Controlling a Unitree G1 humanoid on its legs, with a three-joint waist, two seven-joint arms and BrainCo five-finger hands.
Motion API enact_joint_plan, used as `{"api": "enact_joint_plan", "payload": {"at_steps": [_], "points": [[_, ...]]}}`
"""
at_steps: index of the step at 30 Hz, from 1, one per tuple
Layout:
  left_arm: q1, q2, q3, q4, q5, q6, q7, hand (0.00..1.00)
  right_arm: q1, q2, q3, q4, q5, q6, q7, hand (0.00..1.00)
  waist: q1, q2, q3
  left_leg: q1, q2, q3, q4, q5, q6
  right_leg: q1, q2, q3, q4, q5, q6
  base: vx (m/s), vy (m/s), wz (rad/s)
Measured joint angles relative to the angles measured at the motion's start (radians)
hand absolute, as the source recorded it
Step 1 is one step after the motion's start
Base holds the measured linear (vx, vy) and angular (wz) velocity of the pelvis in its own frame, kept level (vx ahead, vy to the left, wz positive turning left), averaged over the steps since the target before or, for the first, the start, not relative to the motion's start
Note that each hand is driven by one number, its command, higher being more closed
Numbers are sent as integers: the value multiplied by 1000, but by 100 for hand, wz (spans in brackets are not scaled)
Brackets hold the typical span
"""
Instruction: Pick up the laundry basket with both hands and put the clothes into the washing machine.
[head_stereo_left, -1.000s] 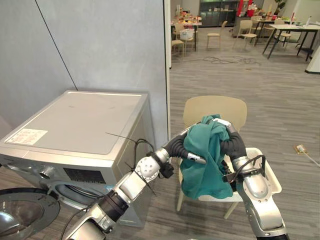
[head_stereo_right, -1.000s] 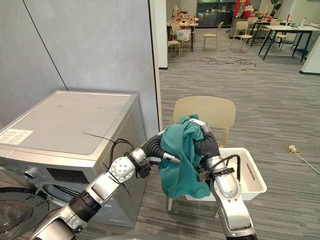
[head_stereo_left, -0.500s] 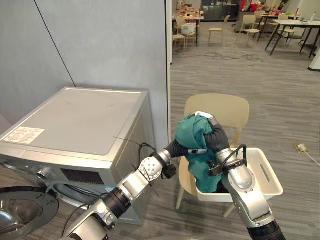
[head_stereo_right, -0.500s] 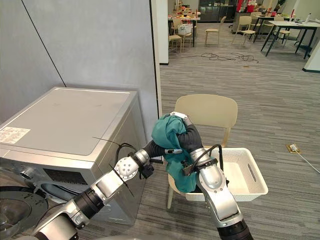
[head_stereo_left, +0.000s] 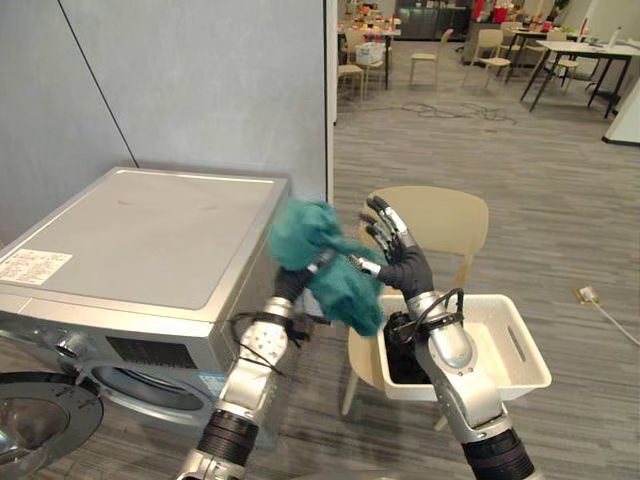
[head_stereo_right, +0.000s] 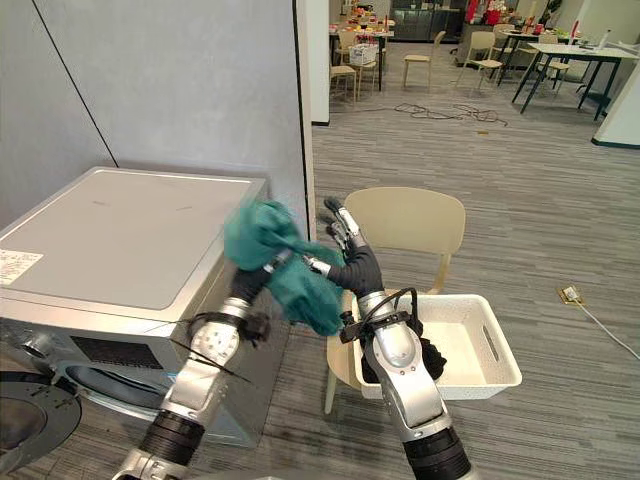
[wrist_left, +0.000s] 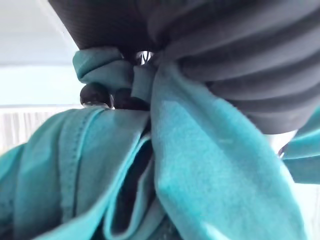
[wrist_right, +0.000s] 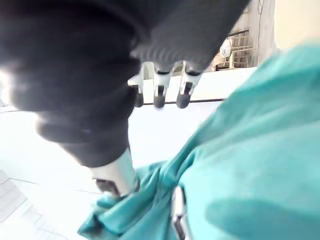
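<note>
1. My left hand's fingers are curled into the teal garment, bunching it; it hangs raised beside the top right corner of the washing machine.
2. My right hand is spread, fingers straight, gripping nothing, just beside the cloth. I cannot tell whether its thumb touches it.
3. The step, as I judge it, is carrying this piece from basket to drum. Next I must swing it down and left to the round opening, whose door stands open, then let go inside.
4. Count: one teal garment in hand; one dark heap in the one white basket, pieces uncountable; one beige chair under it; one machine.
</note>
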Motion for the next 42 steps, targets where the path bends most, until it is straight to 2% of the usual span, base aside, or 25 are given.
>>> {"api": "enact_joint_plan", "payload": {"at_steps": [5,7,8,9,10,11,12,13,14,15,16,17,18,19,20,22,24,26,27,28,30,32,35,40,42], "points": [[56,-20,139,-92,-7,-9,27,100,-2,-19,-223,67,-47,-7,-44,0,24,31,25,-139,53,-50,121,-12,2,-47,26,-61,14,10,-18,-72,-30,37],[83,-31,167,-102,-11,-9,44,100,-3,-36,-308,83,-85,9,-76,0,22,49,35,-173,46,-92,99,23,0,-48,33,-105,17,12,-35,-135,-19,80],[89,-32,175,-109,-16,-9,45,100,-4,-35,-364,83,-107,13,-88,0,15,45,40,-170,46,-78,110,-3,31,-47,20,-146,9,17,-46,-103,2,85],[96,-29,174,-112,-18,-9,45,100,2,-31,-419,85,-123,19,-97,0,23,44,62,-236,146,33,413,-149,106,-34,16,-194,24,18,-51,-118,-4,80],[133,-31,175,-112,-19,-9,43,100,28,-39,-462,81,-137,25,-101,0,27,51,63,-233,230,84,655,-212,109,-4,19,-226,36,14,-56,-99,3,64],[155,-37,168,-112,-19,-9,40,100,44,-49,-478,70,-144,26,-105,0,27,71,60,-221,270,95,716,-191,102,4,27,-249,63,7,-56,-142,-9,92],[182,-48,152,-117,-19,-8,36,100,79,-61,-511,54,-151,21,-113,0,3,100,55,-257,242,83,672,-184,82,-29,38,-271,123,-63,-65,-215,-24,178],[181,-34,158,-119,-19,-10,24,100,104,-35,-556,51,-153,19,-113,0,-47,8,26,-232,109,18,521,-192,98,-73,8,-265,54,-36,-93,-260,-49,224],[164,-42,157,-108,-21,-8,18,100,124,-24,-591,50,-154,16,-112,0,-54,17,25,-215,165,101,668,-291,189,-73,0,-336,55,-16,-102,-200,-76,186],[173,-44,161,-106,-27,-11,17,100,147,-21,-594,53,-153,18,-114,0,-32,28,29,-154,236,159,741,-320,182,-69,13,-365,60,0,-105,-128,-59,150],[174,-51,156,-88,-28,-10,14,100,175,-6,-602,56,-153,19,-113,0,-42,53,26,-79,287,173,687,-326,68,-70,25,-431,64,5,-102,-112,-6,126],[174,-56,150,-80,-28,-6,12,100,179,2,-605,65,-151,21,-113,0,-46,62,23,-69,282,170,635,-339,-5,-74,21,-464,67,9,-101,-117,65,168],[175,-63,145,-78,-28,1,3,100,183,20,-608,73,-140,35,-110,0,-52,65,25,-82,252,176,554,-359,-41,-85,4,-528,70,20,-97,-157,157,132],[175,-62,145,-78,-28,3,-3,100,183,30,-606,73,-136,37,-109,0,-53,63,26,-85,235,175,518,-361,-45,-90,-7,-556,71,24,-95,-193,208,155],[182,-60,138,-77,-28,6,-7,100,176,45,-599,73,-127,37,-101,0,-38,56,28,-86,176,172,411,-360,-44,-101,-39,-606,75,42,-89,-190,200,107],[191,-58,139,-65,-28,7,-6,100,160,48,-592,75,-118,37,-91,0,-21,44,31,-91,83,134,304,-297,-18,-103,-98,-648,72,78,-87,-217,170,103],[195,-70,137,-56,-27,7,-9,100,145,37,-579,75,-118,37,-87,0,-22,51,34,-88,-5,83,195,-246,14,-117,-167,-655,118,93,-92,-258,212,105],[191,-86,131,-36,-27,5,-16,100,150,37,-557,75,-119,38,-84,0,-30,53,51,-81,-69,13,146,-218,53,-166,-255,-500,275,91,-99,-147,190,113],[190,-90,120,-21,-26,6,-24,100,164,52,-546,75,-118,38,-74,0,-40,43,67,-66,-102,-43,138,-206,76,-221,-279,-302,375,81,-132,-68,135,148],[190,-86,102,-11,-26,5,-26,100,193,74,-531,73,-116,37,-59,0,-58,28,79,-71,-118,-110,138,-194,108,-248,-222,-67,416,16,-120,-60,110,180],[190,-73,80,-2,-27,5,-27,100,253,105,-500,61,-106,34,-35,0,-84,11,98,-88,-136,-220,134,-185,133,-262,-94,121,452,-64,-56,-17,36,180],[197,-70,63,0,-27,6,-28,100,302,112,-457,40,-96,30,-10,0,-84,-2,100,-85,-167,-285,108,-185,132,-284,-40,111,463,-99,-29,44,29,137],[198,-65,17,0,-27,7,-30,100,312,113,-406,29,-76,13,3,0,-81,-3,102,-68,-204,-322,80,-185,132,-338,-12,16,462,-104,-36,109,36,81],[197,-67,-85,0,-27,20,-53,100,313,113,-359,29,-64,12,9,0,-83,-9,103,12,-242,-367,44,-190,138,-411,4,-83,414,-98,-46,245,54,45],[197,-67,-114,0,-27,26,-58,100,317,112,-350,29,-58,12,9,0,-85,-25,99,55,-264,-397,35,-217,134,-415,4,-92,364,-82,-72,395,19,39]]}}
